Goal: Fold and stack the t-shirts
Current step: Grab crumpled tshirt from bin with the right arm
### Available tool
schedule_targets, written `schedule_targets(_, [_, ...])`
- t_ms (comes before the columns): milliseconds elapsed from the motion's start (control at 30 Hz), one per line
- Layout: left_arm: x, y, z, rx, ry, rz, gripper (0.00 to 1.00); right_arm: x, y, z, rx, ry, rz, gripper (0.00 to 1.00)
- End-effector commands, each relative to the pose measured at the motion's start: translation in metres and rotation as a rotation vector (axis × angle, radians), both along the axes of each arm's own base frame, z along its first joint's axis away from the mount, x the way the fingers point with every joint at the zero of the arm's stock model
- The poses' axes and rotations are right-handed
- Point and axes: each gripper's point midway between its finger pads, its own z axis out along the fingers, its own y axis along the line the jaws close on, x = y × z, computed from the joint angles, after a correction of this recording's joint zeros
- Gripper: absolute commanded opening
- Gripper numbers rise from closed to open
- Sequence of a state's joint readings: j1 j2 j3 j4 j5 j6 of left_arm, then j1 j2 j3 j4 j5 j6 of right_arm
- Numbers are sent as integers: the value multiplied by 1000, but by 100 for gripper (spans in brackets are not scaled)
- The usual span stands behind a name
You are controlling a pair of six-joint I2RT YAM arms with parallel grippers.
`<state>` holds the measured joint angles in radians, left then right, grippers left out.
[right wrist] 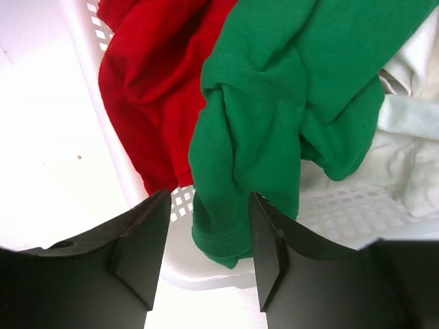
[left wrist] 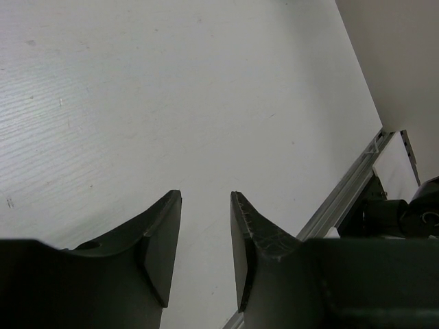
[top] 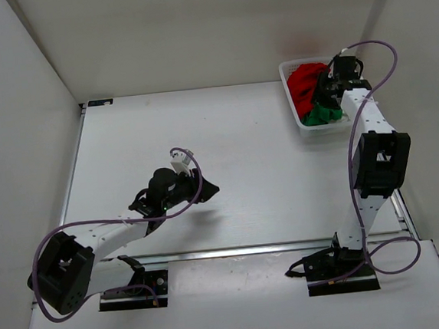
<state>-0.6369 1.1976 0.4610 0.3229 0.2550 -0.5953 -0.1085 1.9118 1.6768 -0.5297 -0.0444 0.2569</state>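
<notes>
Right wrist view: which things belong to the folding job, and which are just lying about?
Job: green shirt, red shirt, white shirt, all bunched together.
Just there: basket holding them, table.

Left hand (left wrist: 206,205), right hand (right wrist: 210,200): jaws parted

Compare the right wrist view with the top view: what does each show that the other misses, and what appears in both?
Only the right wrist view: a white shirt lying in the basket, and the right gripper with its jaws open by a hanging fold of the green shirt. Only the top view: the left gripper above the table. Both: the red shirt and the green shirt bunched in the basket.
</notes>
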Motion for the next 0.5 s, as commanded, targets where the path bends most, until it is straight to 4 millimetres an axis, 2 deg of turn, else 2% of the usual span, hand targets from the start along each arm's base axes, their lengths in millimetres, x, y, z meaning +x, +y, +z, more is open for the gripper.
schedule_targets(0, [2, 1, 1, -11, -8, 2, 46, 6, -4, 12, 2, -49, 5, 47])
schedule_targets(33, [0, -1, 1, -11, -12, -12, 46, 9, -9, 13, -14, -49, -8, 44])
schedule_targets(100, [-1, -1, 1, -15, -3, -9, 45, 9, -12, 8, -24, -29, -20, 26])
schedule_targets(133, [0, 0, 1, -14, -7, -2, 46, 9, -12, 5, -14, -21, -19, 23])
schedule_targets(200, [0, -1, 2, -14, -7, -5, 45, 10, -13, 12, 5, -36, -32, 1])
schedule_targets(367, [4, 2, 4, -10, -7, 8, 45, 5, -12, 70, 42, -217, -45, 1])
schedule_targets(400, [3, 2, 5, -13, -5, 9, 45, 4, -16, 78, 35, -235, -47, 5])
schedule_targets(433, [3, 3, 2, -11, 5, 17, 46, 3, -14, 81, 25, -239, -38, 18])
schedule_targets(467, [3, 2, 5, -16, -3, 11, 45, 3, -11, 79, 19, -230, -27, 25])
